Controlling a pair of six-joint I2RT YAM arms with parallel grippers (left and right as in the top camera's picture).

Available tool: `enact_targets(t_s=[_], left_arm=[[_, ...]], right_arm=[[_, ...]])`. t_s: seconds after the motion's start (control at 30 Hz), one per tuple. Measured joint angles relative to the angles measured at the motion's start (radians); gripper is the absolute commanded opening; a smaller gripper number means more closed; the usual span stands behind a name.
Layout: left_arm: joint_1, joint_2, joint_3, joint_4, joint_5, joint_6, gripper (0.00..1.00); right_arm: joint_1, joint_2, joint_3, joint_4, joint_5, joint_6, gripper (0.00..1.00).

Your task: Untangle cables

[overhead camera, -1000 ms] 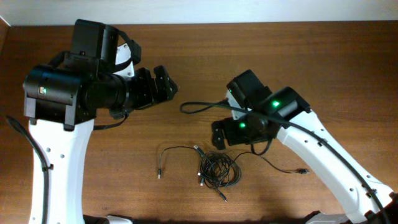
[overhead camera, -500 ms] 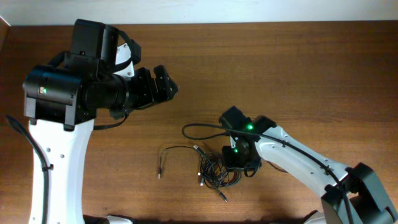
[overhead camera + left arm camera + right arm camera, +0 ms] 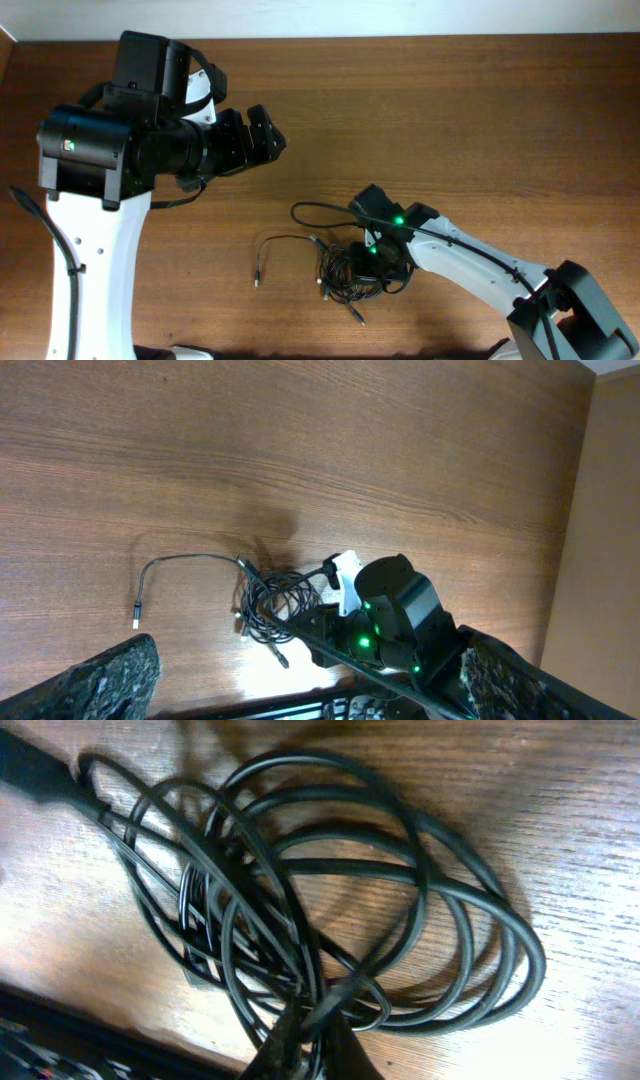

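Note:
The cables point(image 3: 345, 278) lie in a black tangle at the table's front middle, with one cord point(image 3: 272, 241) trailing left to a small plug. My right gripper point(image 3: 363, 262) is down on the tangle's right side. In the right wrist view the coiled cables point(image 3: 400, 890) fill the frame, and my right gripper point(image 3: 310, 1045) is shut on a few strands at the coil's near edge. My left gripper point(image 3: 262, 138) hovers open, well above and to the left. In the left wrist view its fingers point(image 3: 110, 680) frame the cables point(image 3: 275, 595) far below, holding nothing.
A thicker black cable point(image 3: 310, 208) belonging to the right arm loops out left of its wrist, just above the tangle. The right arm's white links point(image 3: 480, 272) stretch from the front right corner. The table's far edge meets a pale wall point(image 3: 400, 15).
My right gripper has come forward and down from behind the tangle onto its right side, and has gone from open to shut on cable strands. The left arm has stayed still.

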Motion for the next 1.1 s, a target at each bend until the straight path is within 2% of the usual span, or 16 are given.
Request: enact_targets(t_s=[0.07,0.13,0.27,0.4,0.47,0.6,0.63,0.67,0.73,0.77,0.8,1.0,1.1], left_arm=[[0.0,0.0,0.0,0.0,0.0,0.0,0.99],[0.0,0.0,0.0,-0.001,-0.006,0.0,0.99],[0.0,0.0,0.0,-0.001,-0.021,0.0,0.99],[0.0,0.0,-0.001,0.001,-0.026,0.0,0.99],[0.0,0.0,-0.001,0.0,-0.026,0.0,0.99],[0.0,0.0,-0.001,0.001,-0.024,-0.035,0.99],[0.0,0.001,-0.001,-0.003,-0.016,-0.043,0.66],[0.0,0.005,-0.001,-0.016,-0.005,-0.049,0.61],[0.0,0.016,-0.001,-0.045,0.005,-0.053,0.82],[-0.003,0.023,-0.001,-0.05,0.008,-0.052,0.82],[-0.007,0.029,-0.001,-0.051,0.011,-0.051,0.82],[-0.101,0.1,-0.001,-0.048,0.031,-0.064,0.58],[-0.103,0.14,-0.001,-0.051,0.031,-0.067,0.6]], right_arm=[[0.0,0.001,0.027,-0.047,0.0,0.0,0.04],[0.0,-0.002,0.158,-0.187,0.01,-0.028,0.04],[0.0,-0.016,0.661,-0.499,0.017,-0.187,0.04],[0.0,-0.027,0.985,-0.608,0.001,-0.279,0.04],[0.0,-0.028,1.039,-0.595,-0.074,-0.347,0.04],[0.0,-0.027,1.047,-0.541,-0.19,-0.393,0.04],[0.0,-0.027,1.047,-0.522,-0.204,-0.396,0.04],[0.0,-0.027,1.047,-0.509,-0.214,-0.396,0.04],[-0.015,-0.027,1.047,-0.478,-0.225,-0.392,0.04],[-0.027,-0.027,1.047,-0.472,-0.228,-0.389,0.04],[-0.041,-0.027,1.047,-0.472,-0.228,-0.389,0.04],[-0.054,-0.026,1.047,-0.47,-0.227,-0.378,0.04],[-0.054,-0.018,1.047,-0.466,-0.227,-0.378,0.04]])
